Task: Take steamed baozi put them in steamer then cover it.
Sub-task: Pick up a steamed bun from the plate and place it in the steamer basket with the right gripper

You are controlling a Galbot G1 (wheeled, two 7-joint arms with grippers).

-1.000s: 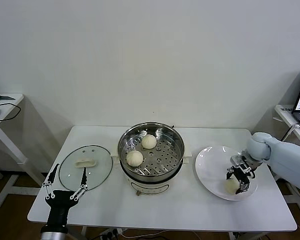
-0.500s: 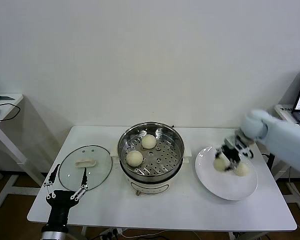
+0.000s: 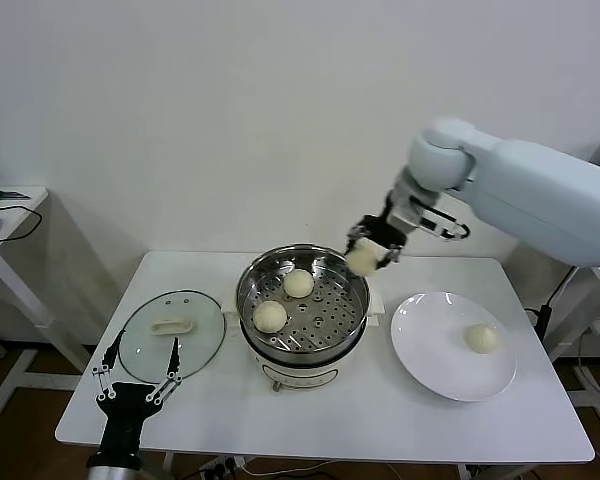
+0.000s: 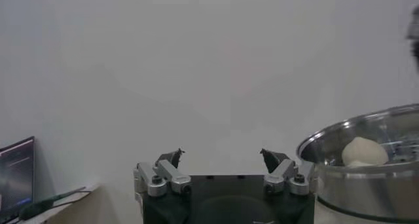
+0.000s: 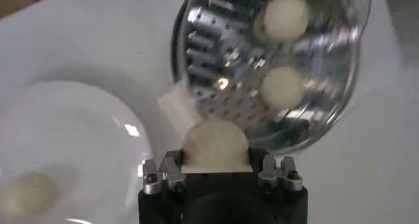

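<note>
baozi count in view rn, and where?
4. Two sit on the steamer tray: one at the back, one front-left. One is held in the right gripper over the steamer's right rim. One remains on the plate.

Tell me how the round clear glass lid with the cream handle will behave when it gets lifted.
The round clear glass lid is probably stiff and breakable, being glass with a metal rim. Its smooth surface looks slippery, so the cream oblong handle seems the safest hold. Lying flat on the white table, it should not roll.
</note>
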